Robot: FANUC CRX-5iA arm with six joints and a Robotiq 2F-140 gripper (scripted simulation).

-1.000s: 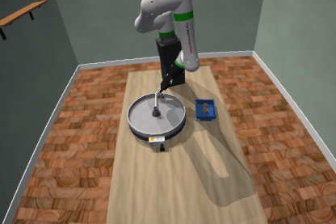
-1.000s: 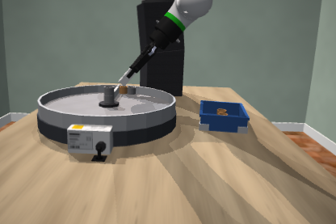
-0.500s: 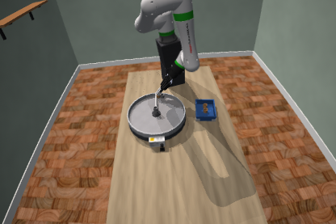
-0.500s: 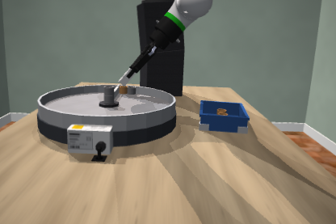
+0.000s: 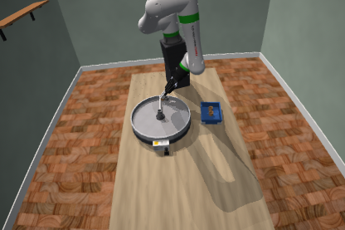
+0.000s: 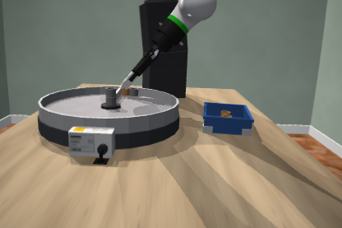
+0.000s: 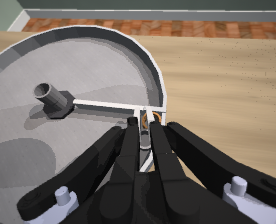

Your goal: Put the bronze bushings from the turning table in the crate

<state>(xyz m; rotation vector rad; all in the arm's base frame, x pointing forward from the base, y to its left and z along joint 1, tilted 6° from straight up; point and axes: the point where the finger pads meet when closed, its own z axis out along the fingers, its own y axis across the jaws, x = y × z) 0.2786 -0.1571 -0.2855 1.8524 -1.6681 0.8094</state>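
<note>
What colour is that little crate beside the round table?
Blue crate, clearest in the exterior view.
</note>
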